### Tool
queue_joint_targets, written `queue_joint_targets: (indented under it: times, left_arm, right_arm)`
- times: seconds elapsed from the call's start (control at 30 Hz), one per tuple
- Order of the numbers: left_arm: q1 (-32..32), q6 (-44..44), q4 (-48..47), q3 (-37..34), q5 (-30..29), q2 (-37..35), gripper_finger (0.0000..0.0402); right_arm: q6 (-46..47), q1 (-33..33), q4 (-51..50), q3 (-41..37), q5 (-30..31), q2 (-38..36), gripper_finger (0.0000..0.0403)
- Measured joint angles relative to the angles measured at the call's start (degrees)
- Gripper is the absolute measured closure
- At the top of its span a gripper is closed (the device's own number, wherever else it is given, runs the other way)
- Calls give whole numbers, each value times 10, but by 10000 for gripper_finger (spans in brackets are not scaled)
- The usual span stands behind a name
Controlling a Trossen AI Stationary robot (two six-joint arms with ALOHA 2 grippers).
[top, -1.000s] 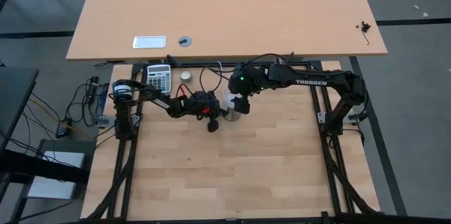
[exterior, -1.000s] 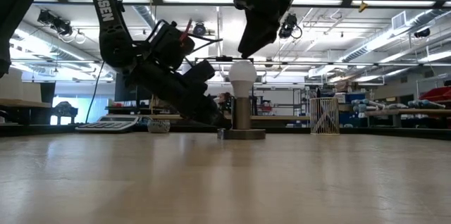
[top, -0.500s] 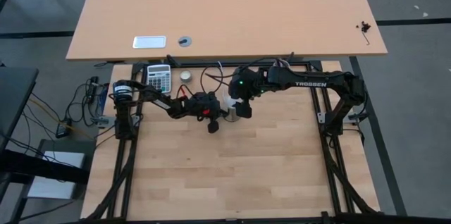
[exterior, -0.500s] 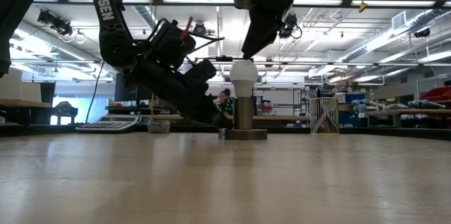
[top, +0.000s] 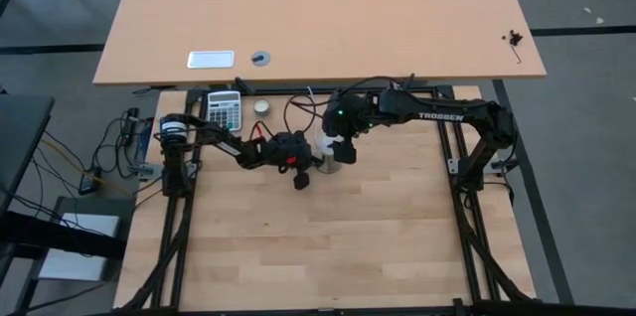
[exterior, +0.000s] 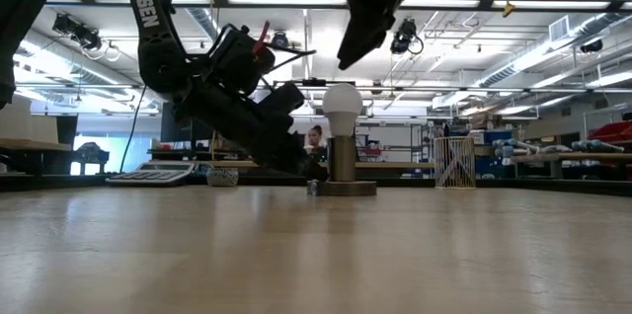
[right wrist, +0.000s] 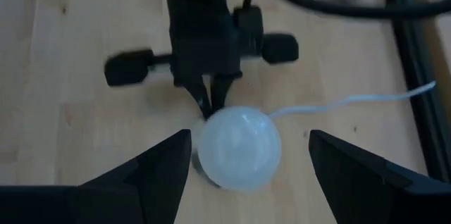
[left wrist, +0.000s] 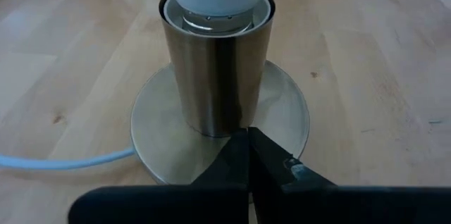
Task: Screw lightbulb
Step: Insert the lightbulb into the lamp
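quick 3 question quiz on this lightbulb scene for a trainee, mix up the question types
1. True or false: the lightbulb sits upright in the metal socket.
2. Which claw presses shut fingertips on the socket's round base plate? A) left claw B) right claw
3. Fill in: the right claw hangs open ____ the bulb, not touching it.

Key: 1 true; 2 A; 3 above

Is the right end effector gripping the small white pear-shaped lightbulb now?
No. The right end effector hangs open above the white lightbulb, its fingers clear of the globe on both sides.
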Motion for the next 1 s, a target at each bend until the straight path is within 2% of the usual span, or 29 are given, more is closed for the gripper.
queue_joint_targets:
  times: [0.4, 0.63, 1.0]
  left_arm:
    - [-25, -2, 13, 51, -2, 52, 399]
    - [-30, -3, 4, 60, 0, 53, 399]
    - [-30, -3, 3, 61, 1, 54, 399]
  right_arm:
    - [8, 4, -49, -1, 0, 0, 107]
    - [3, 5, -70, -4, 0, 0, 110]
    - [-54, 14, -56, -48, -1, 0, 130]
